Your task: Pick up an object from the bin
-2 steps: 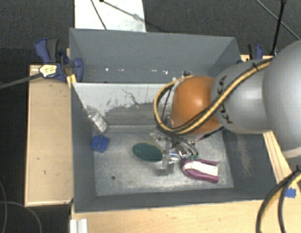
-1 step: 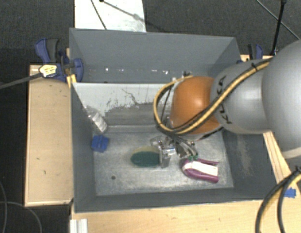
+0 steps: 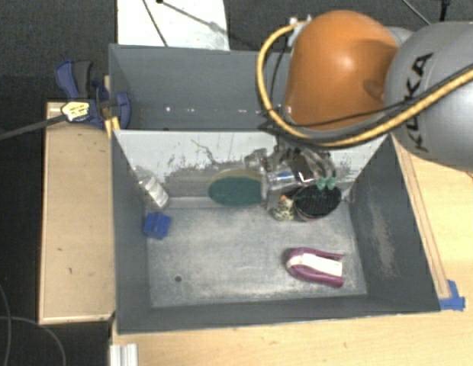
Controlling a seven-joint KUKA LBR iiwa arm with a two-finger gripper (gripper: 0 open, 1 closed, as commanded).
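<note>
Now, nearest the camera, a purple and white soft-looking oblong thing [image 3: 316,268] lies on the floor of the grey metal bin [image 3: 221,261], towards its front right, well apart from everything else. Farther back and at the left lies a small blue block [image 3: 156,225], and just behind it a small clear, silvery piece [image 3: 155,192] rests where the floor meets the sloping back wall.

Along that same back edge, near the middle, sits a dark green flat oval disc [image 3: 233,191]. To its right is a black round ribbed thing [image 3: 316,202]. The gripper [image 3: 284,197] is down low between these two, just beside the disc's right end and touching or nearly touching the black thing's left side. A small mottled bit shows at its tip, and I cannot tell whether that is part of the tool or a loose thing. Whether the gripper is released, clenched or grasping anything cannot be told from here. Above it looms the orange dome-shaped cover [image 3: 339,67] on the wrist.

By my judgement, this is the reaching or grasping step: nothing is seen lifted, so the pick is not yet done. The next move calls for a sure closure on one of the two neighbours, then a straight lift clear of the back wall, which stands close behind and could foul the tool.
</note>
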